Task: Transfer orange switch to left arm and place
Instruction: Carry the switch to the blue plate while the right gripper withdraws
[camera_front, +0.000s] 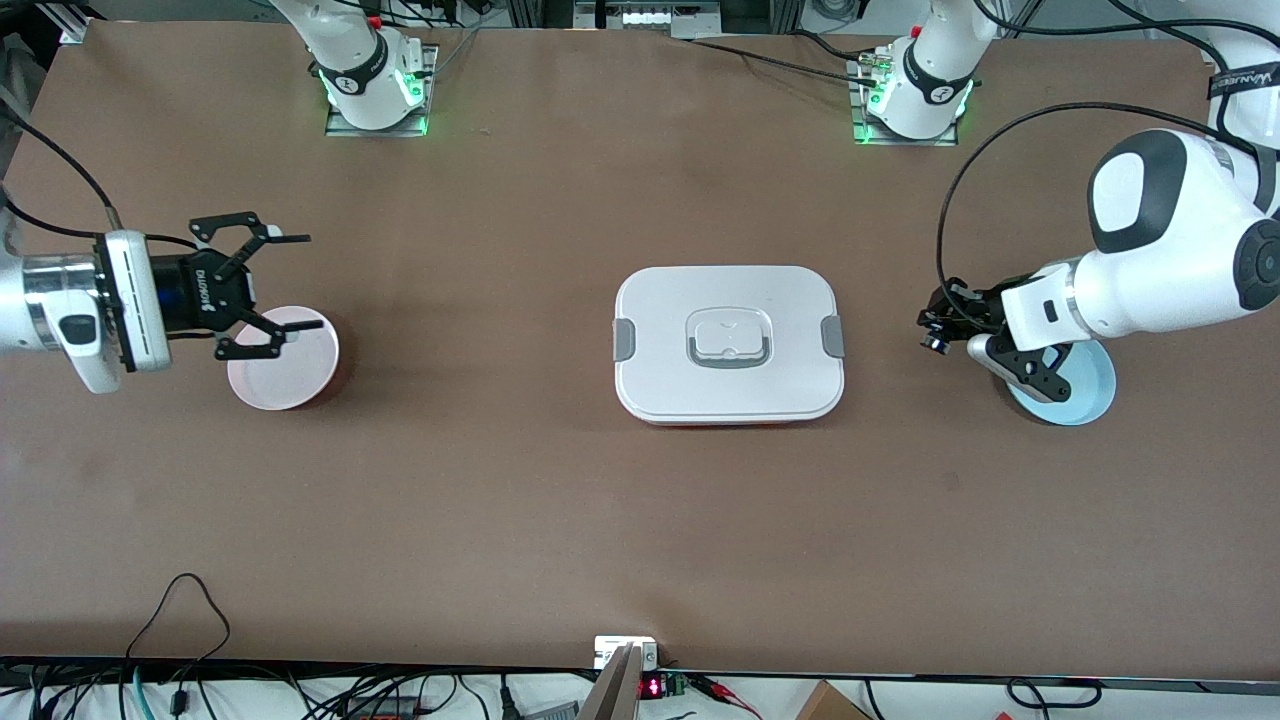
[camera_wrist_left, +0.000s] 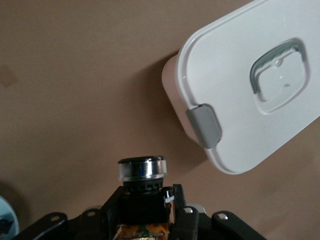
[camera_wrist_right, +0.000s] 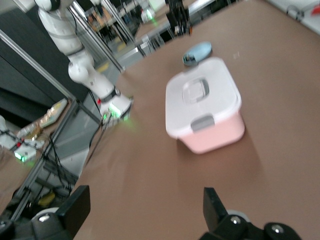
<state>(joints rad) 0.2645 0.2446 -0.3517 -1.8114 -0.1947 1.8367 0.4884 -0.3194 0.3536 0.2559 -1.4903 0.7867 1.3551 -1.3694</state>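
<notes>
Nearest the front camera among the things on the brown table (camera_front: 500, 520) are the large white rounded-rectangular plastic box (camera_front: 729, 345) with grey side clips and a grey-edged recessed handle, which sits at the middle of the table, and two small round plates lying at about the same depth as it: a pale blue plate (camera_front: 1085, 395) toward the left arm's end and a pink plate (camera_front: 285, 362) toward the right arm's end. The left gripper (camera_front: 938, 322) hangs over the table between the blue plate and the box, just beside the plate's rim, with the arm's white forearm crossing above the plate. Its fingers are closed around the tiny orange switch (camera_wrist_left: 142, 200); in the left wrist view the switch stands up from between the black fingers, its silver-ringed round black cap pointing toward the box, a strip of orange body showing low in the grip. The box (camera_wrist_left: 240, 95) lies well apart from the switch there. The right gripper (camera_front: 290, 285) hovers over the edge of the pink plate that is farther from the front camera, its fingers (camera_front: 300, 325) spread wide and holding nothing. The right wrist view shows those spread black fingers (camera_wrist_right: 214, 205), with the box (camera_wrist_right: 204, 105) and blue plate (camera_wrist_right: 198, 51) farther off.
</notes>
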